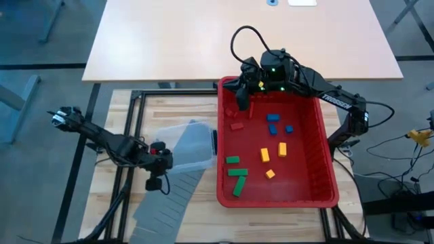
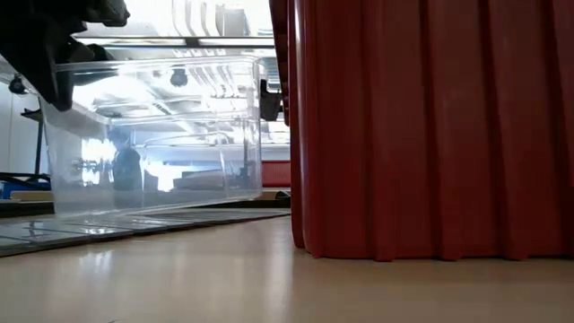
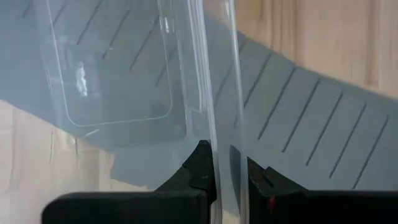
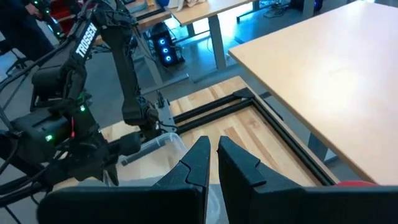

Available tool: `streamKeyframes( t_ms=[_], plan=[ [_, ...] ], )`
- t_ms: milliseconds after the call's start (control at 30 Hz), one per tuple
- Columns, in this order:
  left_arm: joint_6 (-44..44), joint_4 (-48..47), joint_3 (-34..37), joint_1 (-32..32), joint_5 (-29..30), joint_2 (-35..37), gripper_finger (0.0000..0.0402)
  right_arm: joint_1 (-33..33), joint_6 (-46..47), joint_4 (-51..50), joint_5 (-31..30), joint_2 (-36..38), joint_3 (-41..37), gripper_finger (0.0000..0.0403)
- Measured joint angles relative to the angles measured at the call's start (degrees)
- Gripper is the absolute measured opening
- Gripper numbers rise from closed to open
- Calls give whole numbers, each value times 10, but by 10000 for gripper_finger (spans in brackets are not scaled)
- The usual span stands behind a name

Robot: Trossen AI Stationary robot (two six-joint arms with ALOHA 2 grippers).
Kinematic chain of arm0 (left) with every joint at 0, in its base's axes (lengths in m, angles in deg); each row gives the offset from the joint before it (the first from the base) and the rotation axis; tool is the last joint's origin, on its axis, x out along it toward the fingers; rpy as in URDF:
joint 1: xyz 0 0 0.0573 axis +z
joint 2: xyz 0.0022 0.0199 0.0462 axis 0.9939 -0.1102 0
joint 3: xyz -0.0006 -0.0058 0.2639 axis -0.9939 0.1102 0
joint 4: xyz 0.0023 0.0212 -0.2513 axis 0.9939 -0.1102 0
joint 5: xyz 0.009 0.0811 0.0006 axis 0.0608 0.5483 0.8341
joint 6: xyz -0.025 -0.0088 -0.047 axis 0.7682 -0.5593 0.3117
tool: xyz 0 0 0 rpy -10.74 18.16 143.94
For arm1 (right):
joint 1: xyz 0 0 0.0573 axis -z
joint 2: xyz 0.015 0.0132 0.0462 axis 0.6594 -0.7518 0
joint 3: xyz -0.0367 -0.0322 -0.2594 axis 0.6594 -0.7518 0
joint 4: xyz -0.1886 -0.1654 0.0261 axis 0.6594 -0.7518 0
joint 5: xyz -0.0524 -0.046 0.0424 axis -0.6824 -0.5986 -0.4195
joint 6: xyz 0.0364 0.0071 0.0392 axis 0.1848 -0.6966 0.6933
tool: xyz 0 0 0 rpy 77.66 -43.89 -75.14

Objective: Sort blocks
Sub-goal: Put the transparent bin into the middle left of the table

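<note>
**A:** Where did the sorting stand, starting from the working hand?

**B:** The left gripper [image 3: 216, 152] was clenched on the wall of the clear tub [image 1: 193, 144]. I'd judge it was bracing or positioning the tub as a bin. No block was in it that I could see.

**A:** And the blocks?

**B:** All lay in the red tray [image 1: 331, 169], at the tub's 3 o'clock from overhead. From the tray's centre, the green blocks [image 1: 236, 177] lay at 7 o'clock and the yellow blocks [image 1: 274, 152] around the centre towards 5. The blue blocks [image 1: 274, 122] lay at 12 and a red block [image 1: 237, 126] at 10.

**A:** The other arm?

**B:** The right gripper [image 1: 242, 100] hung over the tray's 11 o'clock corner, fingers pressed together and gripping nothing.

**A:** What did the next move call for?

**B:** Probably spreading those fingers, dropping onto the nearby red block, then lifting it over the tray's wall.

**A:** What stood in the way?

**B:** That wall, the tub's own rim, and the grey divider panel [image 1: 163, 203] under the tub.
</note>
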State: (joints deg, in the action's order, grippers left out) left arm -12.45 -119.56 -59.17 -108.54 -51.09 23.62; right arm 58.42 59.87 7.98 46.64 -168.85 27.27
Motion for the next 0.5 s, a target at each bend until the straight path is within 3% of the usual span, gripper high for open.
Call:
streamKeyframes(
  t_ms=[200, 367, 500],
  plan=[
    [-22, -26, 1, 0, -31, 3, 35, 0, 0, 0, 0, 0, 0, 14],
    [-13, -49, 7, 0, -97, 2, 101, 0, -5, 0, 0, 0, 0, 14],
    [19, -75, 6, 0, -99, 2, 156, 0, -6, 1, 0, 0, 0, 14]
  ],
)
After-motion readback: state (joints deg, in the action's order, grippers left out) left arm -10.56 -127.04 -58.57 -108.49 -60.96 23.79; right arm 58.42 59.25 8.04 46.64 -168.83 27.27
